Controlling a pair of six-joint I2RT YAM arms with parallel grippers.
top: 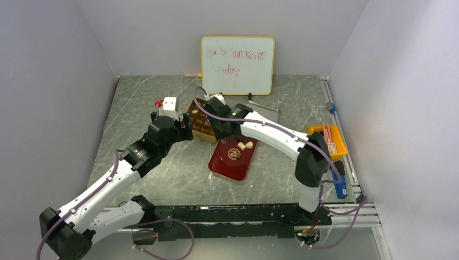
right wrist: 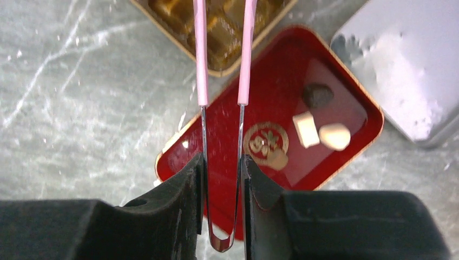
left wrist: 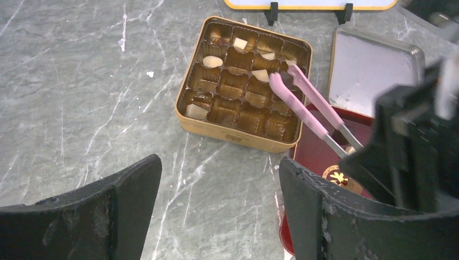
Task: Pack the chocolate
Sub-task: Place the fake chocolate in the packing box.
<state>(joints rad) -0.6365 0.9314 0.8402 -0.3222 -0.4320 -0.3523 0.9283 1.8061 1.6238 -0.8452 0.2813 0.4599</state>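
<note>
On the tabletop (left wrist: 81, 81), the gold tin (left wrist: 238, 138) holds several cream chocolate pieces (left wrist: 240, 43) in its compartments; 4 more chocolates (right wrist: 306, 130) lie on the red tray (right wrist: 260, 81) beside it. Narrowed, the right gripper (right wrist: 222, 160) pinches the pink tweezers (right wrist: 201, 65), tips over the tin. Near the tin, the left gripper (left wrist: 219, 160) hovers, spread wide, holding nothing.

White links, black joints: left arm (top: 100, 189) at seven o'clock, right arm (top: 273, 134) at four. Purple cables (top: 212, 116) trail both (fingers (left wrist: 127, 200) black, scuffed).
</note>
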